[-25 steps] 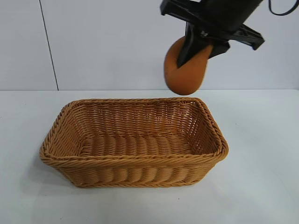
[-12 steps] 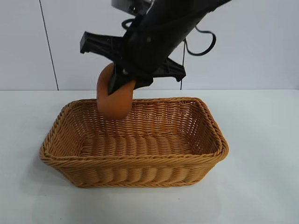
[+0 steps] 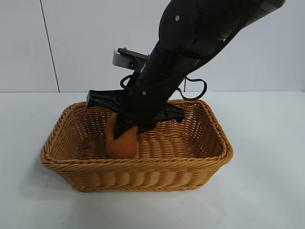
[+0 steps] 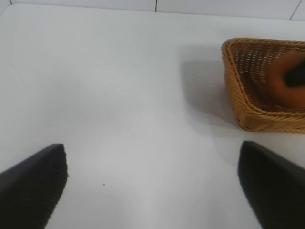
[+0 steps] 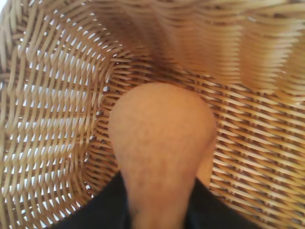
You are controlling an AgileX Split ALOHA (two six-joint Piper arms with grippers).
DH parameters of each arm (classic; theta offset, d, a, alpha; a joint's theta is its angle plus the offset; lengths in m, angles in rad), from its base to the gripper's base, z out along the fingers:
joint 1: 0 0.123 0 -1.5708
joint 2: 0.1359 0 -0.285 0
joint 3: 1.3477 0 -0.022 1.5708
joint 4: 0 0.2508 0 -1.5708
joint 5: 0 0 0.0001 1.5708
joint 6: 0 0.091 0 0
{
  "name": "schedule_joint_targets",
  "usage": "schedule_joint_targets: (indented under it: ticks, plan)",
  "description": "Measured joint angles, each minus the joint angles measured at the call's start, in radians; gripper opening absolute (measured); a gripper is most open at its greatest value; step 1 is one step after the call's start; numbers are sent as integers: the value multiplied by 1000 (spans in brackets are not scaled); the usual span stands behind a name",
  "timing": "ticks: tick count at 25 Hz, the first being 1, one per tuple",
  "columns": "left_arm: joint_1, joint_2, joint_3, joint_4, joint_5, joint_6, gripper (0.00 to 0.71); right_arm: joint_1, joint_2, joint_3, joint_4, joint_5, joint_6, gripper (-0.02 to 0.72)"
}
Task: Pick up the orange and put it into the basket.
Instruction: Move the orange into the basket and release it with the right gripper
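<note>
The basket (image 3: 143, 164) sits mid-table with the right gripper (image 3: 125, 130) reaching down inside it, jaws narrowly set around the orange (image 3: 120, 143), low over its left floor. Delivery looks nearly done; release and withdrawal remain. The left gripper (image 4: 152, 183) waits wide apart, well aside

orange (image 3: 121, 143): its underside sits behind the basket (image 3: 143, 169) front wall, so we cannot tell if it rests on the floor | right gripper (image 3: 125, 130): its finger spread is narrow | left gripper (image 4: 152, 191): fingers cropped by frame edge
</note>
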Motion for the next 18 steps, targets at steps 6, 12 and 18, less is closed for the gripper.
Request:
schedule_joint_targets:
  ticks: [6,12,18]
  plan:
    - [0,0,0,0,0,0,693,-1,-10,-1,1,68,26,637]
    - [0,0,0,0,0,0,693,-23,-36,-157,-98,365,43,660]
    - [0,0,0,0,0,0,693,-38,-39,-372,-268,709,50,661]
